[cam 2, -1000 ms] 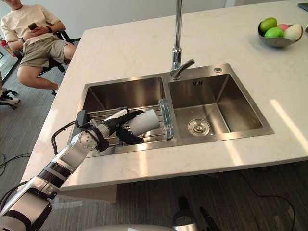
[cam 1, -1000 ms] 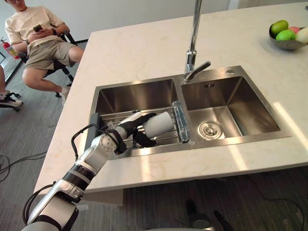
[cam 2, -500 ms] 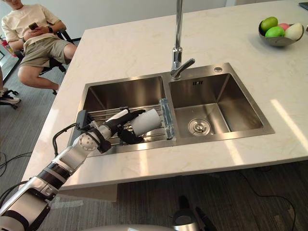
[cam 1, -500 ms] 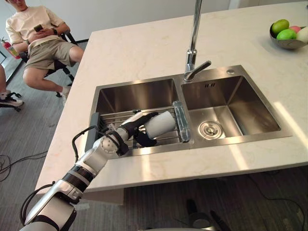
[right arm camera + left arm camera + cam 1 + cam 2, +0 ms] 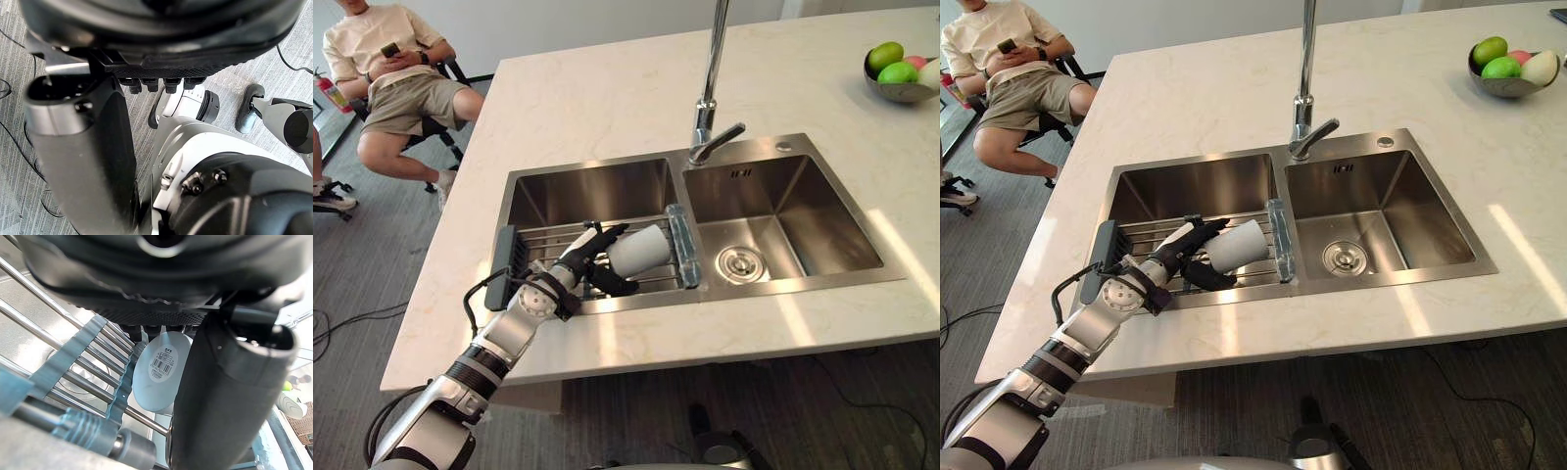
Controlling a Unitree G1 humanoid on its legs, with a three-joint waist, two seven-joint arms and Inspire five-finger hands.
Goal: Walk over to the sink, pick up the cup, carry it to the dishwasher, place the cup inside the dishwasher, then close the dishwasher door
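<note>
"Where's the cup (image 5: 641, 250) just now?"

"On its side on the wire rack (image 5: 546, 241) laid across the left basin of the sink (image 5: 597, 191). Its base faces the robot, and its mouth is just beside the rack's clear end piece (image 5: 677, 245)."

"Has the robot got hold of it?"

"Not as I read it. The left hand (image 5: 590, 259) is down in the basin with its fingers (image 5: 610, 232) stretched over the top of the cup and its thumb (image 5: 619, 288) low on the near side. The base sits between them. The fingers look straight, not curled, so I'd call the hand open, bracketing the cup but not squeezing it. In the left wrist view the labelled base shows just past the thumb."

"So what makes a good grab from there?"

"I'd push the hand in a little further so more of the wall lies in the palm, then close the fingers and thumb evenly. A smooth round cup on bars will roll if one side presses first. Then lift straight up, clear of the end piece and the basin wall, before swinging it over the table (image 5: 607, 88)."

"And the right hand (image 5: 83, 147)?"

"It's hanging over the floor (image 5: 293, 49). It's open."
</note>
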